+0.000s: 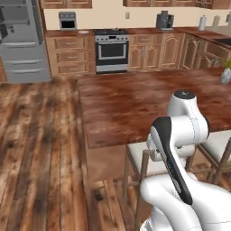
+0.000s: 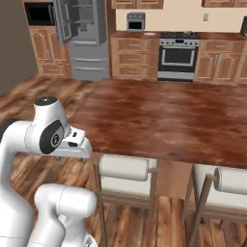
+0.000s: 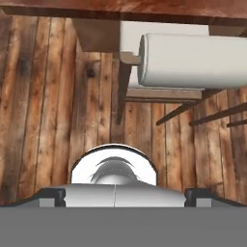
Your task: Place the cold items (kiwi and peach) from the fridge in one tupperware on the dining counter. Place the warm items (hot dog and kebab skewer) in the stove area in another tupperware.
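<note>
My gripper [image 3: 125, 195] points down at the plank floor, its two dark fingertips [image 3: 52, 195] wide apart and open with nothing between them. The hand [image 2: 72, 144] hangs low beside the near edge of the dining counter [image 2: 164, 116], a broad dark reddish wood slab [image 1: 135, 103]. The grey fridge [image 1: 22, 49] stands at the far left with its upper doors swung open [image 2: 82, 24]. The stove area [image 1: 111, 47], a black cooktop over a steel oven [image 2: 178, 50], lies against the back wall. Kiwi, peach, hot dog, kebab skewer and tupperware are out of view.
Cushioned stools [image 2: 123, 169] [image 2: 231, 181] stand along the counter's near edge, and one [image 3: 193, 60] is just ahead of the hand. Wooden cabinets flank the stove. A coffee machine [image 1: 164, 20] and a small oven [image 1: 67, 20] sit on the back counter. Open floor [image 1: 40, 149] stretches left.
</note>
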You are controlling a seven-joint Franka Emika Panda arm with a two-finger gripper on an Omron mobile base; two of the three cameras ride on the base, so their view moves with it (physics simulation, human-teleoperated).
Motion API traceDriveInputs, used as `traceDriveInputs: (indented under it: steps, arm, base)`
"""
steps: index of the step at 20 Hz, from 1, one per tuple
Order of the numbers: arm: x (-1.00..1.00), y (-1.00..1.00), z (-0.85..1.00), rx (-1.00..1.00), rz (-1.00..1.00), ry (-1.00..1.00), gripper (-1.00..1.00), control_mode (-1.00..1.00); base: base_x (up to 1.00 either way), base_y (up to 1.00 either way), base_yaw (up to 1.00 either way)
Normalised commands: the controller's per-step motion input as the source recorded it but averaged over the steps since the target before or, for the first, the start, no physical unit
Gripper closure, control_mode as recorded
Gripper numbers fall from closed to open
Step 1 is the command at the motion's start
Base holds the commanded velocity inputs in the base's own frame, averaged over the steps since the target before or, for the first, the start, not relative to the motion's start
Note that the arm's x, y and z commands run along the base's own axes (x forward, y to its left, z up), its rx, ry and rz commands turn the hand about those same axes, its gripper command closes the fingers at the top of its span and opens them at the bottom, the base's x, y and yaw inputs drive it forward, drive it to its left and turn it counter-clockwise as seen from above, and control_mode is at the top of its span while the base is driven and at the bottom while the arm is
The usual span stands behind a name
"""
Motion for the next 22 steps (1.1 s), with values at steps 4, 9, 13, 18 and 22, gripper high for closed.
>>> traceDriveInputs:
  steps: [4, 9, 13, 18, 22]
  arm:
    - [0.0, 0.0, 0.0, 0.0, 0.0, 0.0, -1.0, 1.0]
    - [0.0, 0.0, 0.0, 0.0, 0.0, 0.0, -1.0, 1.0]
    - [0.0, 0.0, 0.0, 0.0, 0.0, 0.0, -1.0, 1.0]
    - [0.0, 0.0, 0.0, 0.0, 0.0, 0.0, -1.0, 1.0]
    - [0.0, 0.0, 0.0, 0.0, 0.0, 0.0, -1.0, 1.0]
  base:
    - [-0.07, 1.0, 0.06]
    - [-0.01, 1.0, 0.03]
    - [0.0, 1.0, -0.07]
    - [0.04, 1.0, -0.12]
    - [0.11, 1.0, -0.26]
